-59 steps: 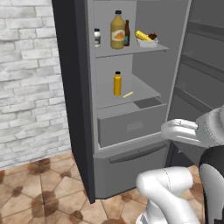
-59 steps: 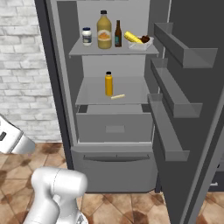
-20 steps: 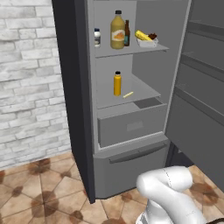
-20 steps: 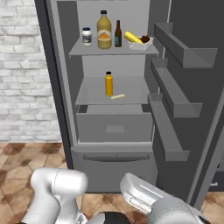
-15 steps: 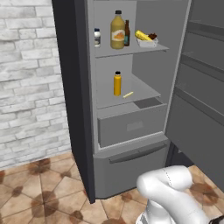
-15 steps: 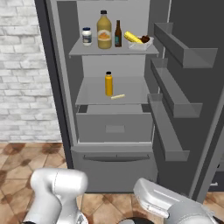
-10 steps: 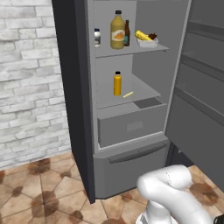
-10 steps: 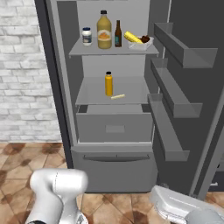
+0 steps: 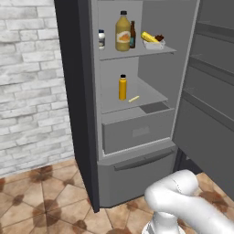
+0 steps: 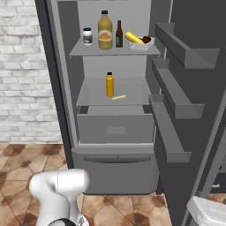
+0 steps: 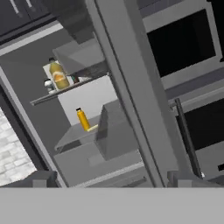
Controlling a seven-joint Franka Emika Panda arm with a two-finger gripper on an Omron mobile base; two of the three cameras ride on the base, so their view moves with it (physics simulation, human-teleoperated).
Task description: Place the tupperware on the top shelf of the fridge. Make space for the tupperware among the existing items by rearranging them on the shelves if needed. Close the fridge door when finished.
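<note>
Tupperware sits at the right end of the top shelf in the fridge, with the brown bottle, juice bottle and jar in a row to its left. The door stands open. The gripper is open and empty, facing the door's edge.

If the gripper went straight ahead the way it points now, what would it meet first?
Most likely the fridge door. In the hand view its grey edge and door bins cross the middle of the picture, nearer than the shelves with the orange juice bottle. The jaws stand open with nothing between them. Depth is hard to judge, so this is tentative.
</note>
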